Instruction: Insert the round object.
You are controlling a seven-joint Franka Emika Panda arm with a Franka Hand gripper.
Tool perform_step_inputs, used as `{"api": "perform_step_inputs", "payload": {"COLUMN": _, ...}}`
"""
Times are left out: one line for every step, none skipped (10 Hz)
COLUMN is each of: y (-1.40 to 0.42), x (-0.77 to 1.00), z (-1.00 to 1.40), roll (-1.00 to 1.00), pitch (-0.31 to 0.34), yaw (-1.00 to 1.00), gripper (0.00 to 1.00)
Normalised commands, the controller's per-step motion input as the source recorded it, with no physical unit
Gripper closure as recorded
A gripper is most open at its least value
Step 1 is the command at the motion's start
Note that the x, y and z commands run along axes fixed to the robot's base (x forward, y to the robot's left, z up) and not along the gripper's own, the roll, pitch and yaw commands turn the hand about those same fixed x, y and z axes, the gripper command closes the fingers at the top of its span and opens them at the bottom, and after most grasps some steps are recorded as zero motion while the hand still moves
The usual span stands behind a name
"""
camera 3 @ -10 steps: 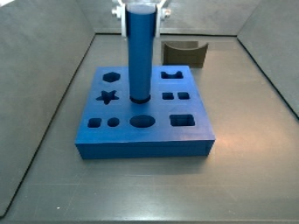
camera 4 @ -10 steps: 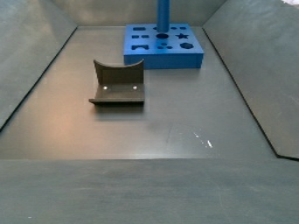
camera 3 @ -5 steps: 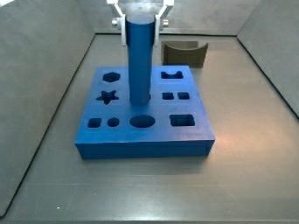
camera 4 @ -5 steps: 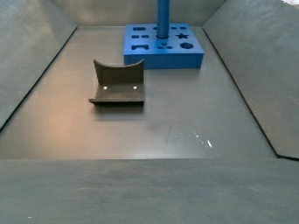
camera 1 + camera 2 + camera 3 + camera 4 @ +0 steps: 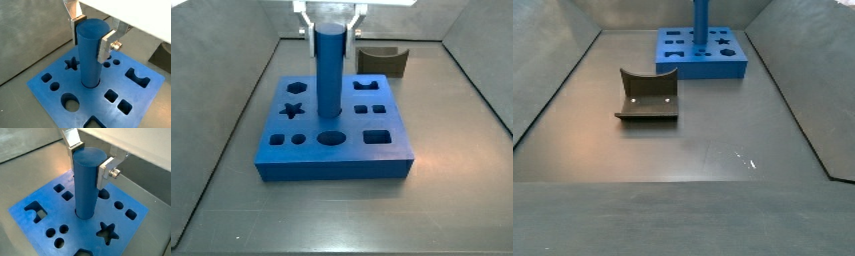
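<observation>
The round object, a long bright blue peg [image 5: 329, 70], is upright in my gripper [image 5: 329, 12]. The silver fingers [image 5: 107, 46] are shut on its upper end in both wrist views; the gripper [image 5: 92, 35] also shows from the opposite side [image 5: 91, 160]. The peg's lower end [image 5: 90, 82] is at the middle of the flat blue block [image 5: 338, 168], among the shaped holes. The large round hole [image 5: 333, 139] at the block's front is open and empty, and it also shows in a wrist view [image 5: 70, 103]. In a side view only the peg [image 5: 700, 15] shows above the block [image 5: 707, 68].
A dark olive curved piece [image 5: 382, 60] stands on the floor beyond the block, and in a side view [image 5: 647, 95] it lies well apart from the block. Grey walls enclose the floor on three sides.
The peg's lower end has moved down. The gripper stays shut on the peg and the block has also shifted slightly.
</observation>
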Motion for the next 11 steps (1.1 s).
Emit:
{"api": "perform_step_inputs", "payload": {"y": -0.06, "x": 0.03, "z": -0.36, "roll": 0.18, "pitch": -0.120, "yaw": -0.12, "gripper": 1.00}}
{"api": "perform_step_inputs", "payload": {"y": -0.02, "x": 0.04, "z": -0.31, "roll": 0.25, "pitch": -0.051, "yaw": -0.11, "gripper": 1.00}}
{"api": "perform_step_inputs", "payload": {"y": 0.00, "x": 0.00, "z": -0.25, "roll": 0.26, "pitch": -0.021, "yaw": -0.06, "gripper": 1.00}}
{"api": "perform_step_inputs", "payload": {"y": 0.00, "x": 0.00, "z": -0.25, "roll": 0.20, "pitch": -0.019, "yaw": -0.01, "gripper": 1.00}}
{"api": "perform_step_inputs", "payload": {"y": 0.00, "x": 0.00, "z": -0.28, "roll": 0.12, "pitch": -0.011, "yaw": 0.00, "gripper": 1.00}}
{"api": "perform_step_inputs", "payload": {"y": 0.01, "x": 0.04, "z": -0.38, "roll": 0.12, "pitch": -0.019, "yaw": 0.00, "gripper": 1.00}}
{"api": "perform_step_inputs", "payload": {"y": 0.05, "x": 0.12, "z": -0.43, "roll": 0.17, "pitch": 0.000, "yaw": 0.00, "gripper": 1.00}}
{"api": "perform_step_inputs", "payload": {"y": 0.06, "x": 0.07, "z": -0.35, "roll": 0.06, "pitch": 0.000, "yaw": 0.00, "gripper": 1.00}}
{"api": "perform_step_inputs", "payload": {"y": 0.04, "x": 0.07, "z": -0.17, "roll": -0.03, "pitch": -0.019, "yaw": -0.07, "gripper": 1.00}}
{"api": "perform_step_inputs", "payload": {"y": 0.16, "x": 0.19, "z": -0.13, "roll": -0.14, "pitch": 0.000, "yaw": -0.11, "gripper": 1.00}}
{"api": "perform_step_inputs", "payload": {"y": 0.00, "x": 0.01, "z": -0.03, "roll": 0.00, "pitch": 0.000, "yaw": 0.00, "gripper": 1.00}}
